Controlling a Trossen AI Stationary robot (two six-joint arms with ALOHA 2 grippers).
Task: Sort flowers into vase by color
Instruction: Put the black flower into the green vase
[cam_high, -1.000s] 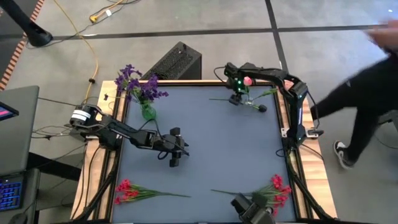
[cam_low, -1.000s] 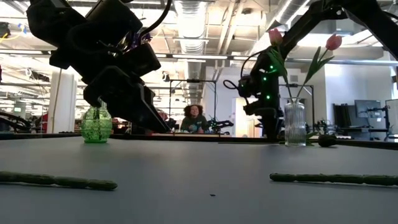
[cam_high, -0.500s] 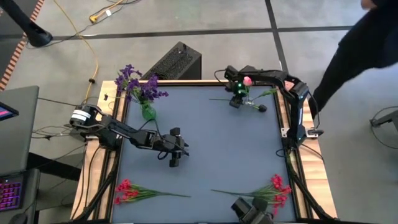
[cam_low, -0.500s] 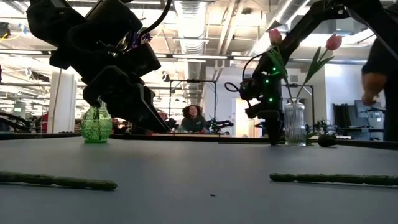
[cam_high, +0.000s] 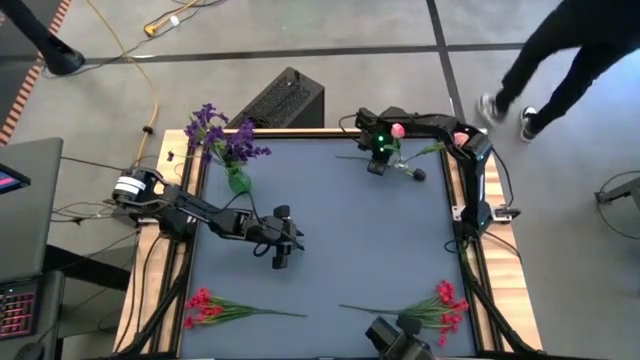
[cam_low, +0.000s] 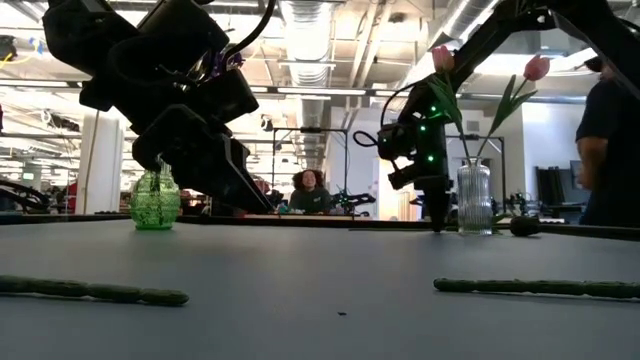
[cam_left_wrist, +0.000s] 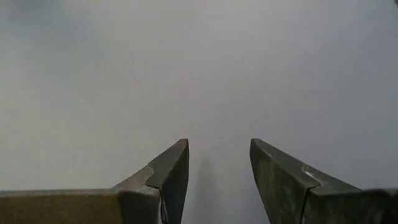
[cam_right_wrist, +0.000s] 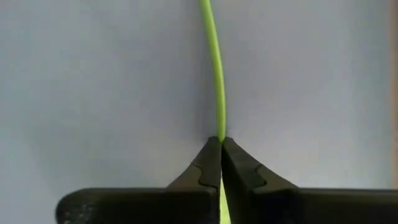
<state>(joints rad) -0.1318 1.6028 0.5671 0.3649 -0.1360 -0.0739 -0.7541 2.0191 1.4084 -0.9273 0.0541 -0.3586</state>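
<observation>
The right pincer (cam_right_wrist: 221, 142) is pinched tight on a thin green stem (cam_right_wrist: 214, 68), its two tips meeting on the stalk with no gap between them. In the high view this pincer (cam_high: 376, 166) sits low at the far right part of the surface (cam_high: 330, 235), beside the clear glass vase (cam_low: 473, 197) that already carries pink tulips (cam_low: 537, 68). The stem runs across the surface away from the tips and looks like a light, springy plastic wire: likely easy to lift, but apt to bend and swing, and slick enough to twist in a narrow grip. Holding it along the bare stalk, away from the bloom, seems the sound choice. The right arm reaches in from the right edge, elbow bent, wrist turned downward.

The left pincer (cam_left_wrist: 217, 180) stands open and holds nothing, hovering over bare surface at centre left, its arm stretched in from the left edge.

Purple flowers (cam_high: 222, 135) stand in the green vase (cam_high: 238, 179); red sprays (cam_high: 205, 303) lie along the near edge.
</observation>
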